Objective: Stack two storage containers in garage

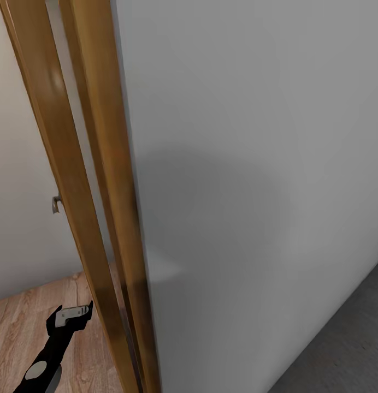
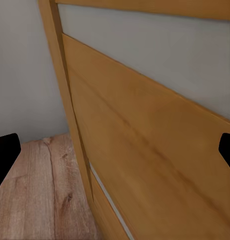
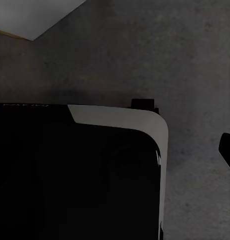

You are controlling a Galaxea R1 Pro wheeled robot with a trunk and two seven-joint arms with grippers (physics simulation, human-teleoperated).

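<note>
1. A broad plain white-grey wall panel [image 1: 254, 180] takes up most of the head view, standing to the right of the left gripper [image 1: 73, 315] and well above it, with a soft round shadow on its middle.
2. A tall honey-coloured wooden door frame [image 1: 110, 180] of two slanted posts runs along the wall's left edge; the gripper sits just beside the foot of the nearer post. The left wrist view faces the same timber [image 2: 144, 150] close ahead, with a pale strip set into it.
3. Light wood plank flooring [image 1: 25, 322] lies under and to the left of the gripper, the open side for that arm; another pale wall [image 1: 19, 164] closes it off further back.
4. Dark grey rough concrete floor [image 1: 347, 338] shows far to the right of the gripper, beyond the wall's lower edge; the right wrist view looks down on it [image 3: 144, 55] past the robot's black, white-edged body [image 3: 95, 175].
5. The left gripper's fingers [image 2: 5, 155] are spread wide, with nothing between them.
6. Of the right gripper only one dark fingertip [image 3: 227, 148] shows, so I cannot tell how far it is open.
7. A small grey metal fitting [image 1: 56, 204] sticks out of the frame above the left gripper.
</note>
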